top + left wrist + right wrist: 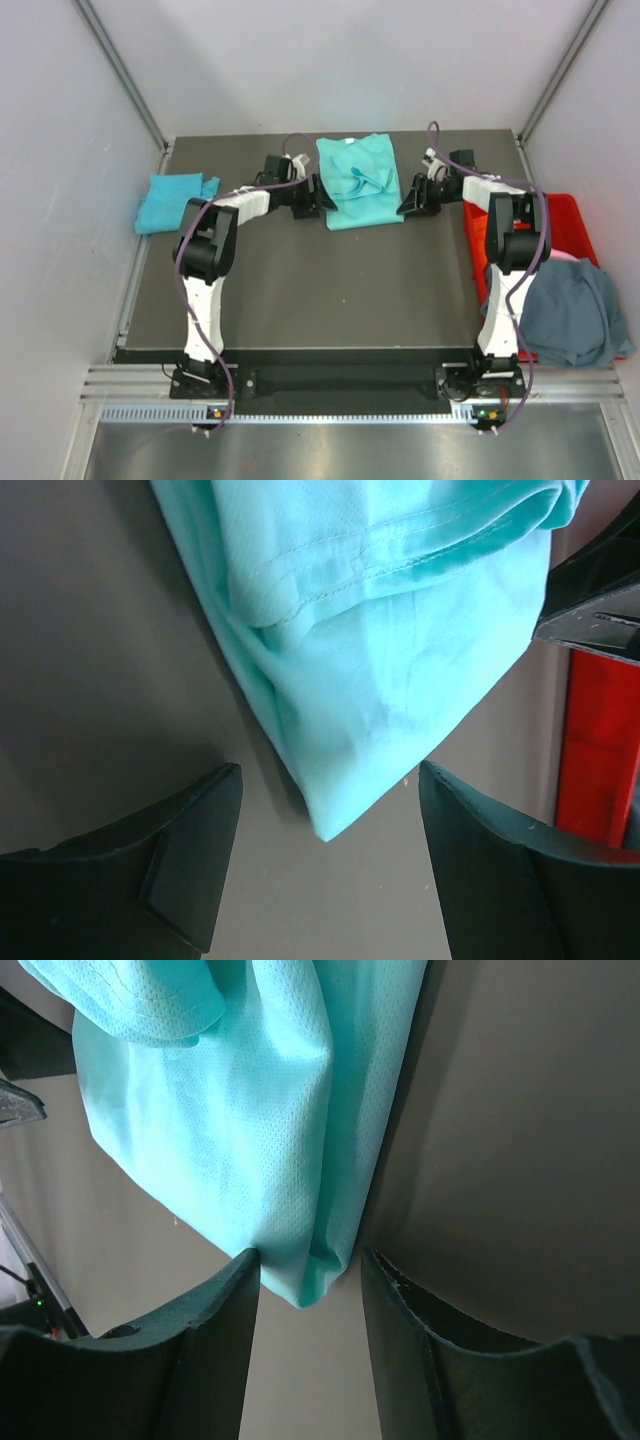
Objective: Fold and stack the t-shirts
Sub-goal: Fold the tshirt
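A red plastic crate [572, 218] sits at the right edge of a dark grey table [330, 290], enclosed by white walls [60, 150], an aluminium rail [330, 383] along its near side.

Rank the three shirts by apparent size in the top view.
1. Grey shirt, heaped over the crate: largest.
2. Mint shirt: middle.
3. Cyan shirt: smallest.
Grey sits nearer the camera, yet its lead looks clear.

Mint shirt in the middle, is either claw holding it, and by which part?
The left claw is open around a corner of the mint shirt, holding nothing. The right claw straddles another corner; whether it pinches cannot be told.
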Controlling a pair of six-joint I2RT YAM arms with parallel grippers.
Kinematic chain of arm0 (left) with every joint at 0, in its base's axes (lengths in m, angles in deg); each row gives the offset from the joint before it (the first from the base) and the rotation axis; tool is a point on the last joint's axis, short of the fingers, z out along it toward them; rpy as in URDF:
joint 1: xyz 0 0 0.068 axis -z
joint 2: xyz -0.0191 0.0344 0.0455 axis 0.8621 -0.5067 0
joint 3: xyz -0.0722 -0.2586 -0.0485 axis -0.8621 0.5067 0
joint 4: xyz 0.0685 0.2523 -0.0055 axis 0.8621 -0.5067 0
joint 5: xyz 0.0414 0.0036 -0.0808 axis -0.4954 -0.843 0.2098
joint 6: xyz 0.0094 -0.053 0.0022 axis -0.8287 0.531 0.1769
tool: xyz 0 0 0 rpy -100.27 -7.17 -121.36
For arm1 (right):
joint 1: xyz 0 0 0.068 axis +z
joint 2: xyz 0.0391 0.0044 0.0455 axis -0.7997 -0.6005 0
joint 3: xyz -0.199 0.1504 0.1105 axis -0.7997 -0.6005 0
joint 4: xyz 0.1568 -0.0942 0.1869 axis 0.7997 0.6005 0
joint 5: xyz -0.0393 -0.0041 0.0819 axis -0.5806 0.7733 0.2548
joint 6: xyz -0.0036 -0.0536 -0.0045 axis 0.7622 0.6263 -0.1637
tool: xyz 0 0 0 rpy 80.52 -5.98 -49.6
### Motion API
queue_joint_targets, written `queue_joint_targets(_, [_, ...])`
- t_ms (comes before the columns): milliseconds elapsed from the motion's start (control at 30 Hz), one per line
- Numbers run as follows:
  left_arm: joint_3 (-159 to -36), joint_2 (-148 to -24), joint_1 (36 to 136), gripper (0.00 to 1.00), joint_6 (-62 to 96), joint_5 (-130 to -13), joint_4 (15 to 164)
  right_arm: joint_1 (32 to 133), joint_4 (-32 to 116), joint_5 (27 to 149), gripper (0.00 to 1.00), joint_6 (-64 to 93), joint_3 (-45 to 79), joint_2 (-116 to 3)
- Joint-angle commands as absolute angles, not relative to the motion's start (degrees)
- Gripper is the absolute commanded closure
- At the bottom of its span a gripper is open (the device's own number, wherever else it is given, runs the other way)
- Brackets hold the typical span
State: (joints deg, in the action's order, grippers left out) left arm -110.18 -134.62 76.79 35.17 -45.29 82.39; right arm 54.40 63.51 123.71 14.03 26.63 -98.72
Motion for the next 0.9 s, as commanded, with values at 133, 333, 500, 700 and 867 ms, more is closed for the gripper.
queue_joint_targets(133, [-110.78, -137.68, 76.96, 0.27, 36.57, -44.33, 82.88, 53.98, 62.83, 124.11, 0.54, 14.18, 28.67, -102.52])
queue_joint_targets(333, [-106.03, -134.08, 76.96, 0.34, 37.01, -43.89, 83.05, 53.98, 62.65, 125.25, 0.54, 13.3, 28.15, -103.05])
queue_joint_targets(500, [-104.44, -132.93, 76.96, 0.35, 37.19, -43.89, 84.02, 54.06, 62.74, 126.57, 0.54, 13.12, 27.53, -102.87])
queue_joint_targets(700, [-106.03, -135.83, 77.92, 0.43, 37.54, -42.84, 84.11, 54.07, 64.23, 128.32, 0.59, 12.68, 27.71, -103.58])
queue_joint_targets(867, [-105.94, -136.45, 78.81, 0.49, 37.98, -42.13, 84.29, 54.15, 65.72, 128.33, 0.61, 13.91, 27.09, -103.41])
